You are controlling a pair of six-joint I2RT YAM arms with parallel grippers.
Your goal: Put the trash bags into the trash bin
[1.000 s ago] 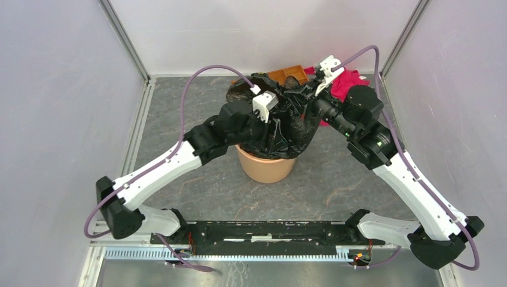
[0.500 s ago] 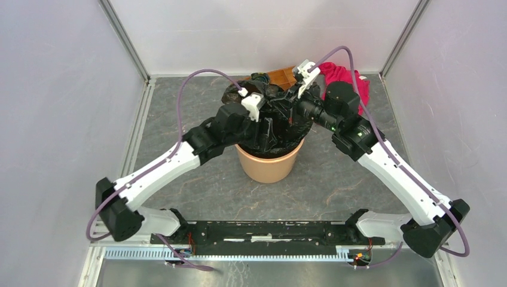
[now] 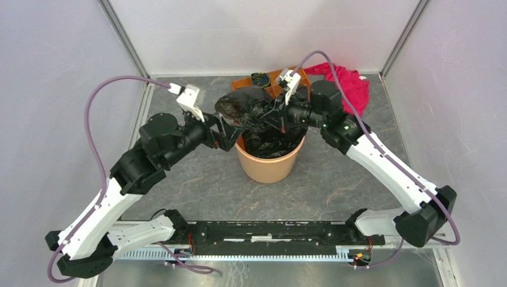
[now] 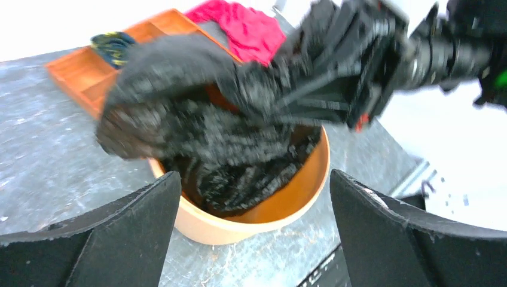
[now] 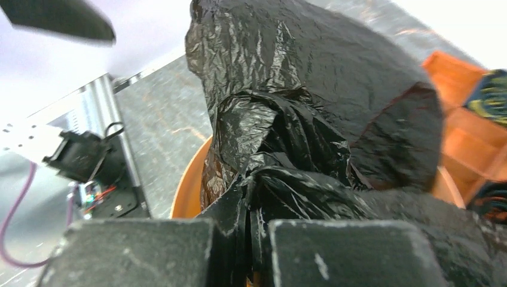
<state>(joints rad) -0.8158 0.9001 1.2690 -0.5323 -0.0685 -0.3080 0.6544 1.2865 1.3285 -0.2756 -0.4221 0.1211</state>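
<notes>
The black trash bag (image 3: 248, 110) stretches left–right over the orange bin (image 3: 269, 168). Only the wrist view shows the right claw (image 5: 242, 242) pinching it — the left claw (image 4: 254, 179) is spread.

trash bags (image 3: 263, 130) in trash bin (image 3: 269, 168), tray (image 3: 276, 75) behind

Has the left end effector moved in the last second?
Yes. The left end effector drew back leftward, from over the trash bin to beside its rim.

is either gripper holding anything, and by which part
The right gripper pinches a bunched fold of the black trash bag; the left gripper is open, holding nothing.
</notes>
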